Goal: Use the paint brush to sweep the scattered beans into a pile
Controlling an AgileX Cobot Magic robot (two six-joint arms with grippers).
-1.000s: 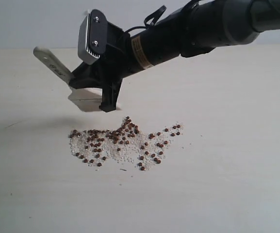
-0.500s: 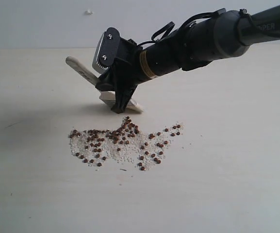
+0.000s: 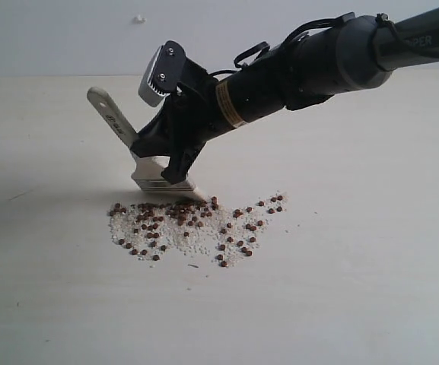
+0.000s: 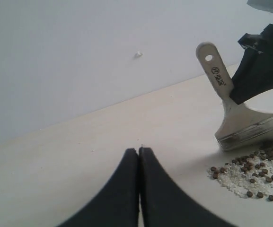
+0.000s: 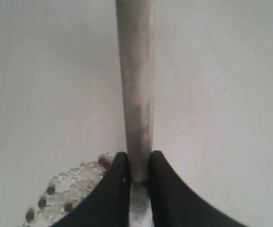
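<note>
The reddish-brown beans [image 3: 196, 224] lie spread in a wide patch with whitish grains on the pale table [image 3: 356, 289]; they also show in the left wrist view as beans [image 4: 257, 177] and beside the right jaws as beans [image 5: 65, 198]. My right gripper [image 3: 175, 169] is shut on the paint brush [image 3: 152, 169], whose bristles touch the far edge of the patch while its handle [image 3: 109, 114] slants up and left. The same paint brush [image 4: 235, 118] stands tilted in the left wrist view, and its handle [image 5: 136, 90] runs between the right jaws. My left gripper [image 4: 139, 150] is shut and empty, off to the patch's left.
A grey wall [image 3: 67, 34] bounds the table's far edge, with a small white speck [image 3: 138, 18] on it. Bare tabletop lies in front of and to both sides of the bean patch.
The right gripper has brought the brush down and toward the patch; the bristles were behind the beans half a second ago and now rest on the patch's far edge. The beans' spread looks almost unchanged.
</note>
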